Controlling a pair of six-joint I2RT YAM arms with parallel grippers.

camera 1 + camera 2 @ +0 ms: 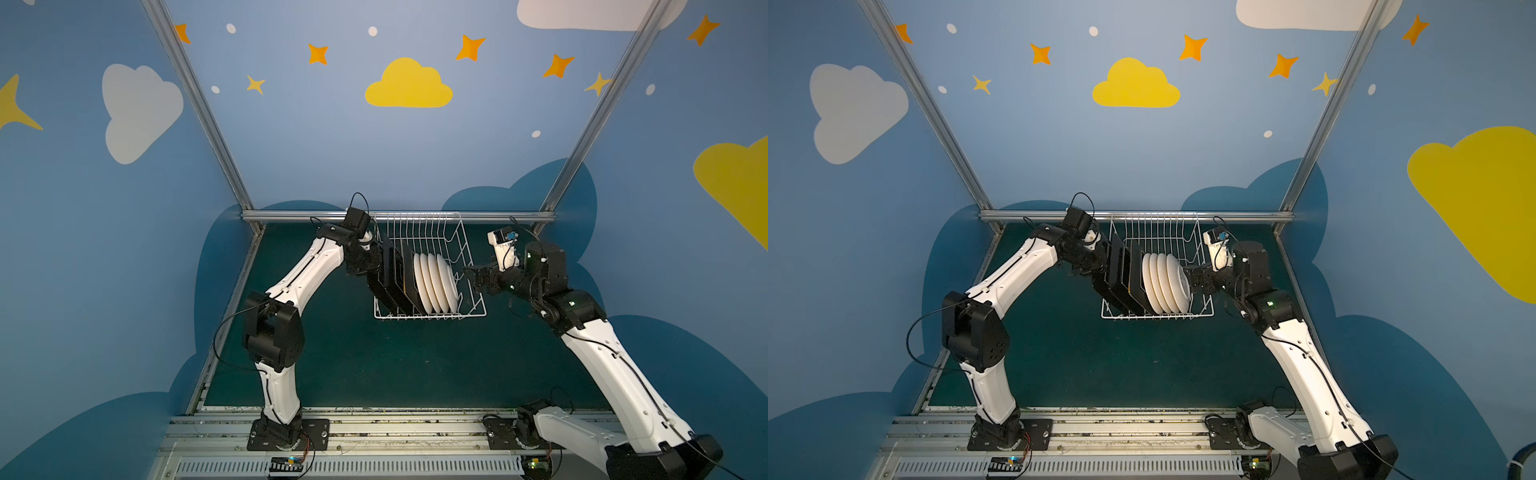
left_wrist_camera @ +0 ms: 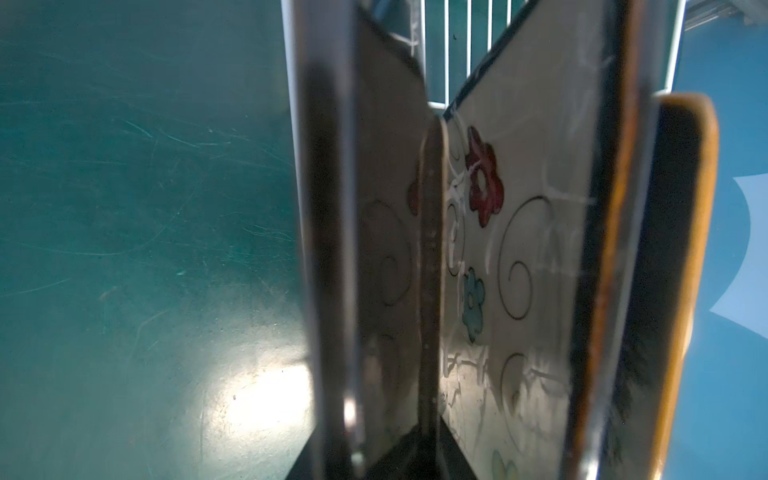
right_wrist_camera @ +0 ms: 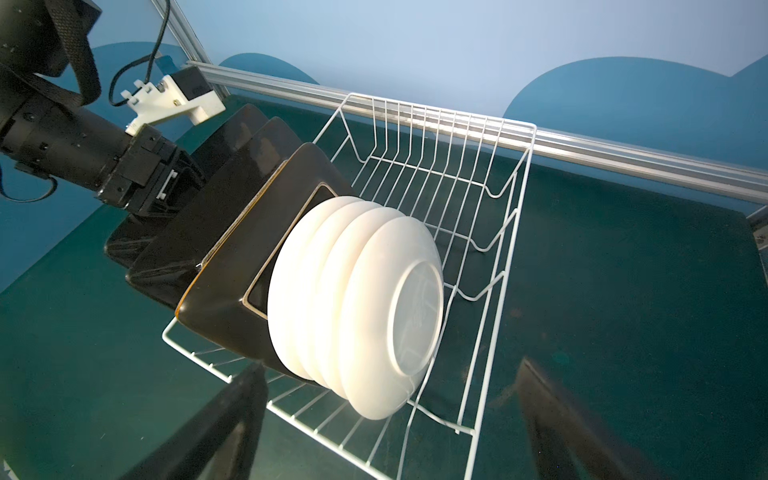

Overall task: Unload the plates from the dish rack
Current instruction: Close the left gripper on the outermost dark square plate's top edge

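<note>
"Blue walls with clouds and stars, and a green table (image 1: pixel 395 365). Where are the plates?"

"All in the dish rack (image 1: pixel 430 317), at the far side of the table. They stand on edge. Three black square plates (image 1: pixel 392 272) are on my left side, and four round white plates (image 1: pixel 436 282) are right next to them."

"What are your jaws doing?"

"My left jaws (image 1: pixel 376 272) are at the end square plate (image 3: pixel 232 133), one finger on each side of its edge, I think. I cannot tell if they squeeze it yet. My right jaws (image 1: pixel 473 277) are wide apart with nothing in them, just beside the rack's right wall."

"So how do you do it well?"

"I think I should pinch hard first, because that plate looks shiny and slippery. Then I should lift up, not sideways, so it clears the wires and does not bump the next plate. My right jaws could hold the rack down if it tips. Then I lay the plate flat on the bare table."
</note>
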